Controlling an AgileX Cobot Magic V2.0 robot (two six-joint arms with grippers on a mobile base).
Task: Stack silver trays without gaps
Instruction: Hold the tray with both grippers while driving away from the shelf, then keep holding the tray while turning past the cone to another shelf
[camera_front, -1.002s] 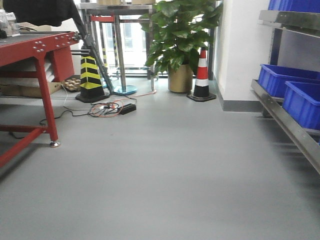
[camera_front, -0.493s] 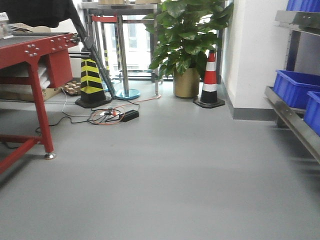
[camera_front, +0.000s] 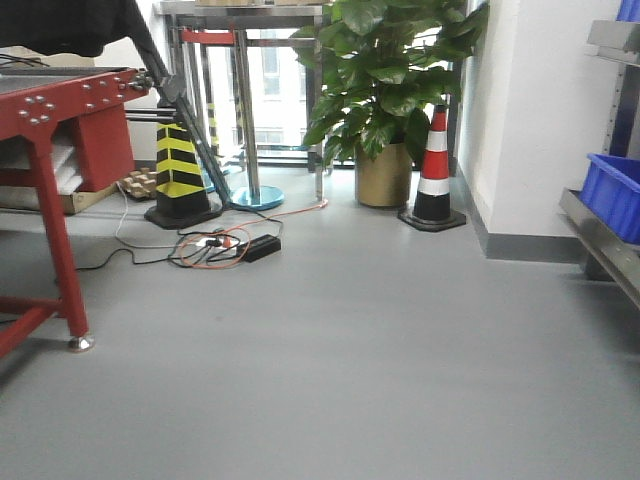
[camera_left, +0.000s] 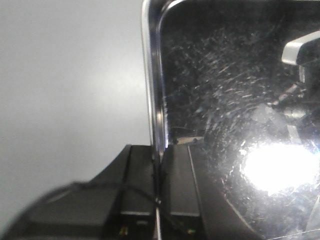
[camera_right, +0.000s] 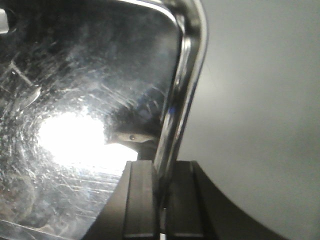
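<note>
Two black fingers of the left hand (camera_left: 157, 150) pinch the thin rim (camera_left: 150, 75) of a silver tray (camera_left: 225, 75), one finger on each side of the edge, with the jaws narrowed onto the metal. The tray's scratched, shiny floor spreads away to the right of that grip and carries a bright glare spot. A thin dark cable (camera_left: 125, 189) crosses the body of the hand below the fingers. Left of the rim lies a plain grey surface (camera_left: 65, 75), and I cannot tell how far below it sits.

The right hand (camera_right: 161, 167) grips in the same way. Its two fingers close on the rounded rim (camera_right: 187, 75) at the tray's opposite side, and the silver tray (camera_right: 75, 65) stretches off to the left, again scuffed and glaring. Plain grey (camera_right: 260, 100) fills the space beyond the rim. Whether one tray or several nested ones are held cannot be made out.

Farther out, the front view shows a grey floor (camera_front: 350, 370). A red tabletop (camera_front: 70, 95) on red legs stands at the left. A black-and-yellow cone (camera_front: 180, 170) stands beside a tangle of cables (camera_front: 215, 245). A leafy potted plant (camera_front: 385, 80) stands just beside an orange-and-white cone (camera_front: 433, 170) near the white wall (camera_front: 545, 110). At the right edge, a blue bin (camera_front: 612, 195) rests on a steel shelf rail (camera_front: 605, 245).
</note>
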